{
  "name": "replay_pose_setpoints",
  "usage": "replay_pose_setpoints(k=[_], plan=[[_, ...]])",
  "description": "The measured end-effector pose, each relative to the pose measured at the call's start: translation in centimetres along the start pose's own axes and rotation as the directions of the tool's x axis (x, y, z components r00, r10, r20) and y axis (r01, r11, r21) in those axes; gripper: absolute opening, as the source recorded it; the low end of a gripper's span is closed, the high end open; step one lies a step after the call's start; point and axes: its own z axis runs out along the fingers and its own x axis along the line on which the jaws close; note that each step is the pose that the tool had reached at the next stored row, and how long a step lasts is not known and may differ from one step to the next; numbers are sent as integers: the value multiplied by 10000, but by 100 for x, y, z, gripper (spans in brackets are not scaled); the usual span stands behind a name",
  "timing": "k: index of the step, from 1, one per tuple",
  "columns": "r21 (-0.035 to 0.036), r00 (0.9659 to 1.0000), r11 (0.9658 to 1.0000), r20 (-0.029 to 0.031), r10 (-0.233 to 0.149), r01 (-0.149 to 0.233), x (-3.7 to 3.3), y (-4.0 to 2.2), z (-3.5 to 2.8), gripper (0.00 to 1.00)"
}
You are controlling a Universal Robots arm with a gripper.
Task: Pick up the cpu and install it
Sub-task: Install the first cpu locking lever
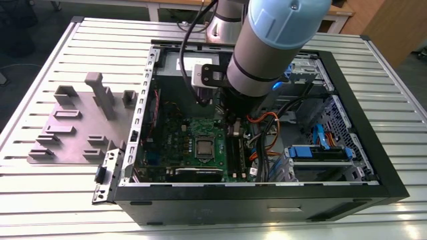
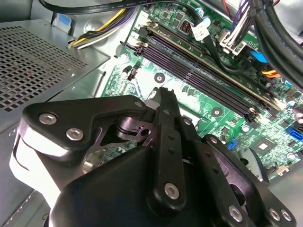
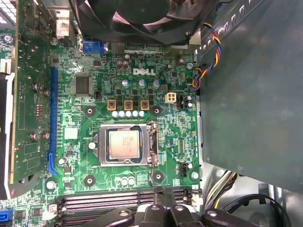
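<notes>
The cpu point(image 3: 124, 144), a small silvery square chip, lies flat in the socket at the middle of the green motherboard point(image 3: 80, 123), with the silver socket frame point(image 3: 152, 142) around it. In the exterior view the cpu point(image 1: 202, 146) sits in the board inside the open computer case point(image 1: 373, 150). My gripper point(image 1: 233, 131) hangs inside the case, over the memory slots just to the exterior view's right of the socket. Its black linkage is close up in the second wrist view, where the gripper point(image 2: 165, 94) points at the board beside the dark memory slots point(image 2: 203, 78). It is apart from the cpu.
A black fan point(image 3: 137, 19) and a large grey box point(image 3: 251, 94) flank the socket. Orange and black cables point(image 1: 263, 135) run beside the arm. A blue drive bay point(image 1: 320, 152) fills the case's right. A grey fixture plate point(image 1: 73, 130) stands on the slatted table point(image 1: 60, 200).
</notes>
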Motion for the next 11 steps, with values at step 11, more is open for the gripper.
replay_pose_setpoints(k=[11], plan=[[19,10000,10000,1,-3,3,-1,-30,-1,11]])
